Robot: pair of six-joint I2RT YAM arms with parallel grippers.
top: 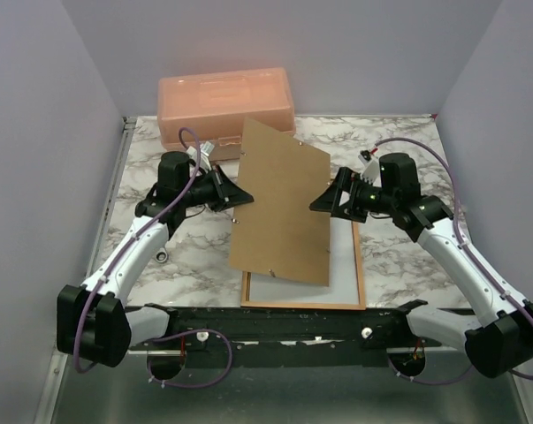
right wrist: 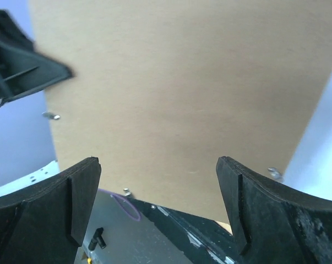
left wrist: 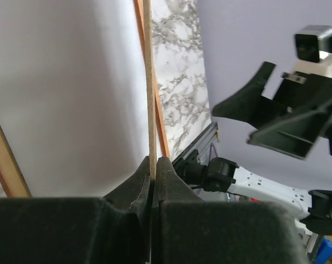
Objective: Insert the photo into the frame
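Left pincer point(left wrist: 153, 168) is closed on the thin edge of the brown board point(top: 279, 208), seen edge-on only in its wrist view. Right pincer point(right wrist: 157, 162) stands wide open, holding nothing, facing the board's far side. The overhead view alone shows the board tilted over the frame point(top: 301, 306) on the worktop point(top: 399, 256). The white sheet point(top: 344, 256) inside the frame is probably the photo, face down. Judged step: handling the board. Next, square it to the frame.
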